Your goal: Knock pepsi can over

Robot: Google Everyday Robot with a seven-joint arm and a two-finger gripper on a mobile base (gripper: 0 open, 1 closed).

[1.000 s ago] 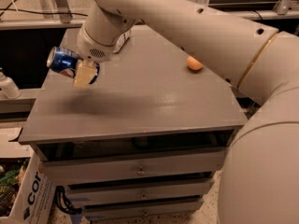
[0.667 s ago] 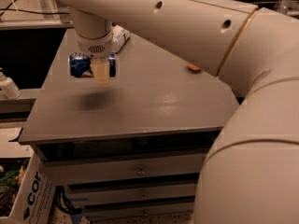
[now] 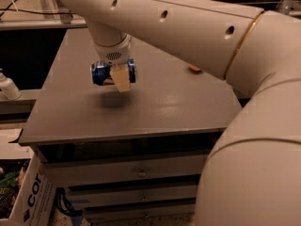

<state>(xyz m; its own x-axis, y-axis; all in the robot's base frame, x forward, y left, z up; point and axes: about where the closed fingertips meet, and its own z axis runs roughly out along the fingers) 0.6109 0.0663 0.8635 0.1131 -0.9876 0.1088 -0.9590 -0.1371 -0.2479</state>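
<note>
Gripper (image 3: 118,77) clasps pepsi can (image 3: 99,73) sideways above grey table (image 3: 178,105).

tool (image 3: 117,75) over smooth table (image 3: 178,108) | pepsi can (image 3: 99,73) glossy metal | arm (image 3: 188,27) smooth

Cream, hole-dotted arm (image 3: 188,27), brass ring (image 3: 242,42); tan-fingered claw (image 3: 118,78) above grey table (image 3: 178,108).
</note>
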